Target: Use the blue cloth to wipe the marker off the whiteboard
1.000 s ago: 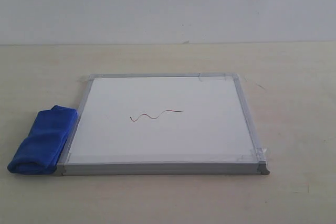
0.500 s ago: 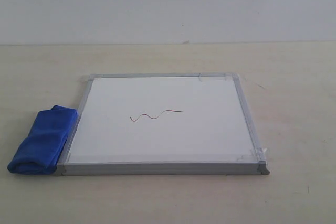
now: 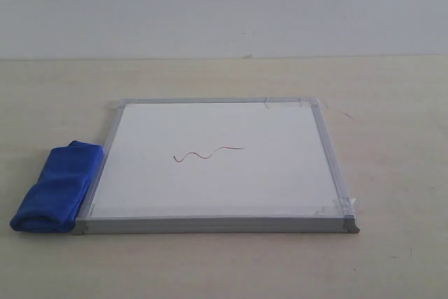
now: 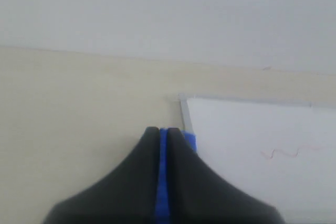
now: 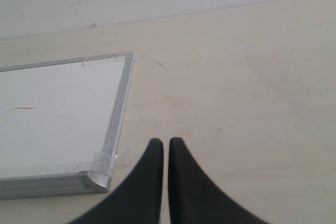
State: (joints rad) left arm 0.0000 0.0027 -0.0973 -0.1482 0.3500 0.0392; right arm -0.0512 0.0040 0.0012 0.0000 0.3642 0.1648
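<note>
Marker squiggle (image 3: 208, 153): thin, reddish-brown, wavy; sits a little left of centre on the whiteboard (image 3: 266, 180), unwiped.
Whiteboard: lies flat on the pale worktop (image 3: 392, 103), silver-grey frame, clear tape (image 3: 348, 203) at the near right corner.
Blue cloth (image 3: 56, 187): rolled bundle on the worktop, just beside the board's left edge near its front corner; touching the frame or not, cannot tell.
Left pincer (image 4: 163, 129): clenched, black fingers almost together, grasping nothing. A sliver of blue shows through the slit and beside one fingertip; the cloth lies beyond it, next to the board's frame.
Right pincer (image 5: 165, 141): clenched, empty, over bare worktop just off the board's grey plastic corner (image 5: 100, 179).
Exterior view: neither pincer in frame. Plain light wall (image 3: 224, 5) behind the worktop.
</note>
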